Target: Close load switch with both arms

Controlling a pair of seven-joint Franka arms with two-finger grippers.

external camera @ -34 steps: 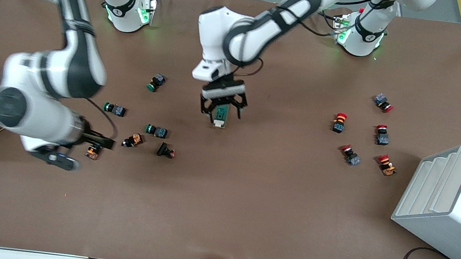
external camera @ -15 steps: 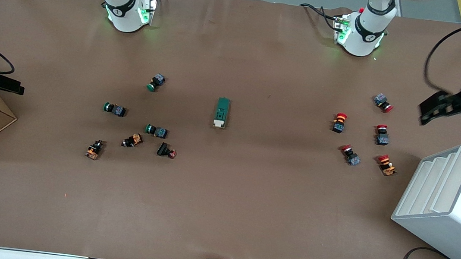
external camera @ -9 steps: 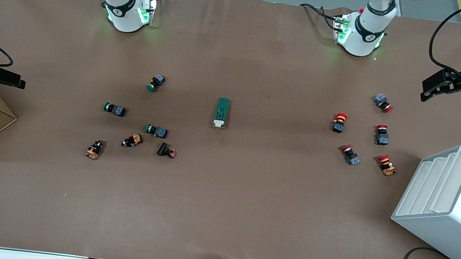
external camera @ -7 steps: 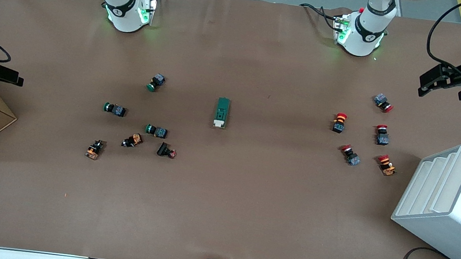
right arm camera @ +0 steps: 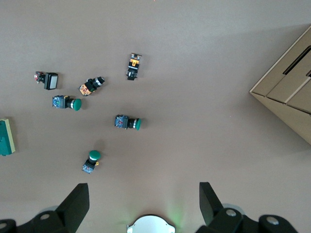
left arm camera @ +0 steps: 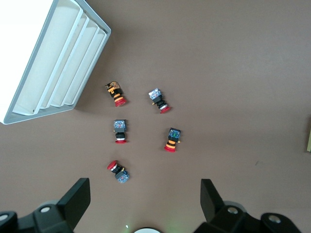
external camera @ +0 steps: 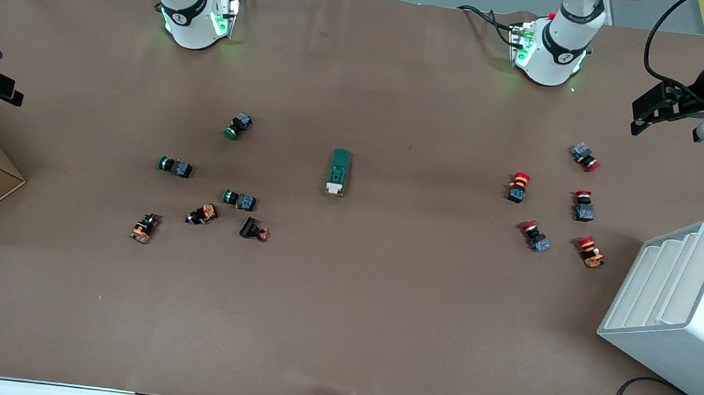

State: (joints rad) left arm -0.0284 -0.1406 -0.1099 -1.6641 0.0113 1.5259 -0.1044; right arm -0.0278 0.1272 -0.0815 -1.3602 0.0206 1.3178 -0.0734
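Both arms have pulled back to the table ends since the earlier frame. Small dark green rectangular load switch with white handle lies mid-table, long axis toward the front camera. Left gripper and right gripper wide open, empty, roughly equally distant. Switch appears closed.
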